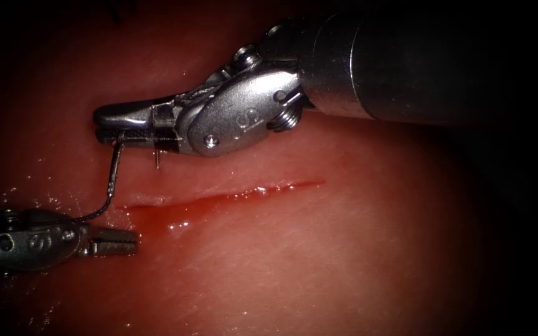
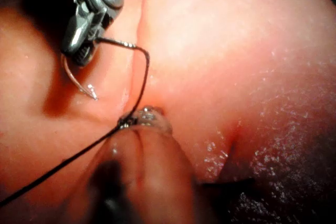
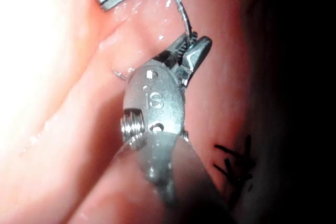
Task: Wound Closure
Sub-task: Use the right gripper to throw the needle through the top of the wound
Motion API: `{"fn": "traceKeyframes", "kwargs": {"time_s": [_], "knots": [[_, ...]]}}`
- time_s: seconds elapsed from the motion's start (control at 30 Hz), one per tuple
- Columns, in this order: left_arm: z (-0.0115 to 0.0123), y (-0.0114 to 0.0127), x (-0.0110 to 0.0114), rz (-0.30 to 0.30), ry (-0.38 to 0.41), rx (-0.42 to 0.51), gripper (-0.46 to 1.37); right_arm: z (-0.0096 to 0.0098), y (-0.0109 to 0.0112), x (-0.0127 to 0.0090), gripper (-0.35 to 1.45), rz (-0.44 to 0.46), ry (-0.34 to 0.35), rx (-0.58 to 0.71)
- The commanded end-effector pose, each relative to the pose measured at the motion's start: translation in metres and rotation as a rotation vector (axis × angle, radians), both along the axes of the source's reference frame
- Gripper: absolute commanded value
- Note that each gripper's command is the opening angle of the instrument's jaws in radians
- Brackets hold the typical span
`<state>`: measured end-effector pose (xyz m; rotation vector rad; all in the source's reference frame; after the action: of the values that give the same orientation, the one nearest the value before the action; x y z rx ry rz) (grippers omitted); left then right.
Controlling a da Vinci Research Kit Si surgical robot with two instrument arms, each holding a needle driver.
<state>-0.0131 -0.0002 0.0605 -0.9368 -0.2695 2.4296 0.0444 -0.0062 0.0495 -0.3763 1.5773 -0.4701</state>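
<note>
On a bench-top piece of tissue (image 1: 344,261), we see the right arm's tool (image 1: 110,127) reaching in from the right of the endoscope view, its jaws clenched on the curved needle (image 1: 114,168) above the left end of the cut (image 1: 225,196). The grip sits near the needle's thread end. On one side of the jaws a short stretch ending in the bright tip (image 1: 157,163) juts out and hangs free above the tissue, just above the cut. On the other side the dark thread sweeps down from the jaws toward the left arm's tool (image 1: 116,242). We see no part of the needle buried in the tissue.

The left arm's tool lies low at the left of the endoscope view, just beyond the cut's left end, its jaws pointing right. Those jaws are closed. The thread passes close by this tool's wrist.

In the left wrist view, the dark thread (image 2: 58,166) runs from the right tool's jaws past the left tool's tip and away across the tissue. Red fluid (image 1: 175,219) glistens along the cut and pools at its left end. In the right wrist view, dark cut ends of thread (image 3: 233,166) lie on the tissue beside the right tool's shaft.
</note>
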Motion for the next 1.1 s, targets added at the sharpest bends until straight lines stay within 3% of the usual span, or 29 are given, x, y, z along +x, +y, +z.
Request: {"fn": "traceKeyframes", "kwargs": {"time_s": [0.03, 0.3, 0.63, 1.1], "knots": [[-0.0002, -0.0001, 0.0, 0.004, 0.001, -0.003, -0.35, 0.0003, -0.0007, -0.0003, -0.35, 0.032, -0.02, 0.018], [-0.0007, -0.0001, -0.0006, 0.009, 0.008, -0.012, -0.35, 0.0012, -0.0023, -0.0012, -0.35, 0.078, -0.045, 0.098], [-0.0011, -0.0004, -0.002, 0.019, 0.005, -0.015, -0.35, 0.004, -0.004, -0.0014, -0.35, 0.087, -0.057, 0.235], [-0.0011, -0.0003, -0.0019, 0.019, 0.004, -0.015, -0.35, 0.0048, -0.0049, -0.0018, -0.35, 0.066, -0.083, 0.349]]}}
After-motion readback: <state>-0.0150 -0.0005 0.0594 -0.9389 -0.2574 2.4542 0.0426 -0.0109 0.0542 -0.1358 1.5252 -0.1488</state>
